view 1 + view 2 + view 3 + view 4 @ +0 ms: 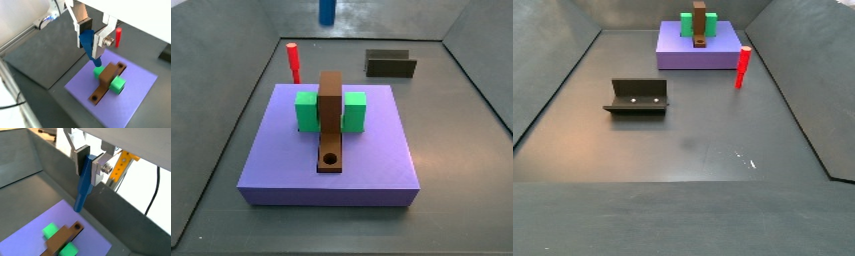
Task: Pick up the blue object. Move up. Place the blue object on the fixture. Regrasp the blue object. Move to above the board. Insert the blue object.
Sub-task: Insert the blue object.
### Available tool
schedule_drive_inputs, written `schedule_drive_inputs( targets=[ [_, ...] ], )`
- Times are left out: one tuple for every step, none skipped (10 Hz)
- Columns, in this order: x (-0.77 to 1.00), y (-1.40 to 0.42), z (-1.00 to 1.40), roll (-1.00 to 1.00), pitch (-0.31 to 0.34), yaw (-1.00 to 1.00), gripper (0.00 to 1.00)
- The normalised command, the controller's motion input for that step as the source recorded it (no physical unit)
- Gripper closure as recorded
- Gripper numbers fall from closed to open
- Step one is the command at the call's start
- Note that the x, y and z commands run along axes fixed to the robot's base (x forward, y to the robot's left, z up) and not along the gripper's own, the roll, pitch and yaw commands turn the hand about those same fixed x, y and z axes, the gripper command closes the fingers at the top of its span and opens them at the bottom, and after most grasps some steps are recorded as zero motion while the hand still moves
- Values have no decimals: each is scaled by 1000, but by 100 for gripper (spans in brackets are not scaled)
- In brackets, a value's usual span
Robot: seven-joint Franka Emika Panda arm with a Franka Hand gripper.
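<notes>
- The gripper (92, 32) sat in the upper middle of both wrist views, its jaws clamped on the upper end of the blue object (89, 46), which hung down tilted between the silver fingers (105, 36).
- In a side view only the lower tip of the blue object (327, 11) showed, at the top edge of the frame, high above the floor; the gripper itself was out of that frame.
- The fixture (390, 64) stood bare in the upper right of a side view, and again at left of centre in a side view (637, 96), with nothing resting on it.
- Judged from this, the pick-up, the lift and probably the fixture step and regrasp were done, though the pictures alone could not confirm the regrasp.
- The board (330, 118) lay across the purple platform (372, 165) between the green blocks (307, 110), its round hole (330, 159) empty near the lower end.
- In a wrist view the peg's tip hovered over the board (107, 82) near the green blocks, apart from it.
- Aligning over the hole and inserting remained.
- The red peg (294, 61) stood upright, upper left, untouched.
</notes>
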Motion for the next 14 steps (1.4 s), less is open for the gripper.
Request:
schedule_drive_inputs(
  targets=[
    [0,-403,-197,-419,-193,-200,100],
    [0,-94,-206,-439,-276,-431,100],
    [0,0,-226,-424,-273,-534,100],
    [0,0,-280,-393,-251,-549,100],
    [0,0,-314,-381,-231,-454,100],
    [0,43,-369,-361,-200,-334,100],
    [0,31,-520,-294,-149,-263,100],
    [0,0,-629,-251,-60,-229,100],
    [0,0,-780,-181,36,0,100],
    [0,0,-751,-131,139,60,100],
    [0,-17,-734,-106,183,154,100],
    [0,-60,-591,-189,189,117,100],
    [0,-9,-420,-306,179,0,100],
    [0,0,-409,-344,37,-43,100]
  ],
)
